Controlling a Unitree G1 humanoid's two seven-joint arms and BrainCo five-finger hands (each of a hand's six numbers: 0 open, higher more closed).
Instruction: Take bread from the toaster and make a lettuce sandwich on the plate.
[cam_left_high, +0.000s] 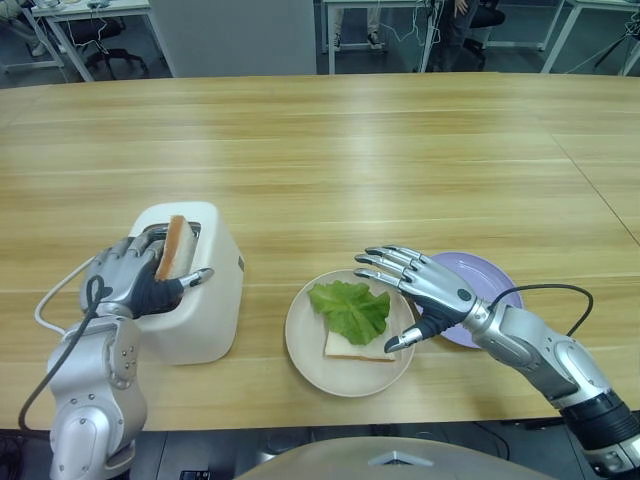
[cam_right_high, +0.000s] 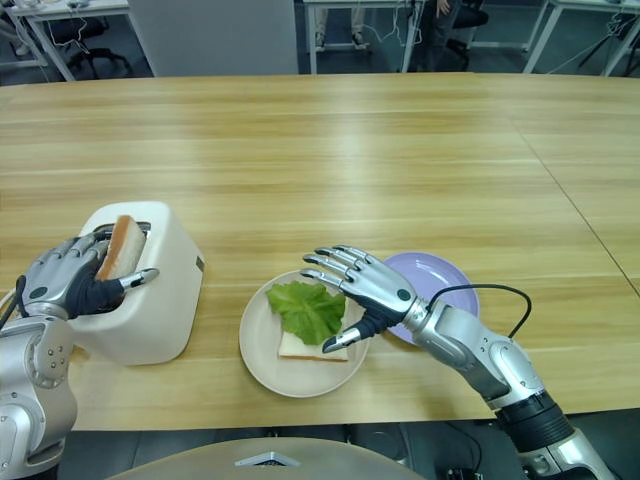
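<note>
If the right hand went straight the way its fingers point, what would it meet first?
Likely the toaster: the right hand points left toward it, though its height is unclear.

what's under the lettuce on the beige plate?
A bread slice, its near edge poking out past the lettuce leaf. The leaf covers the rest, so anything between them is hidden.
</note>
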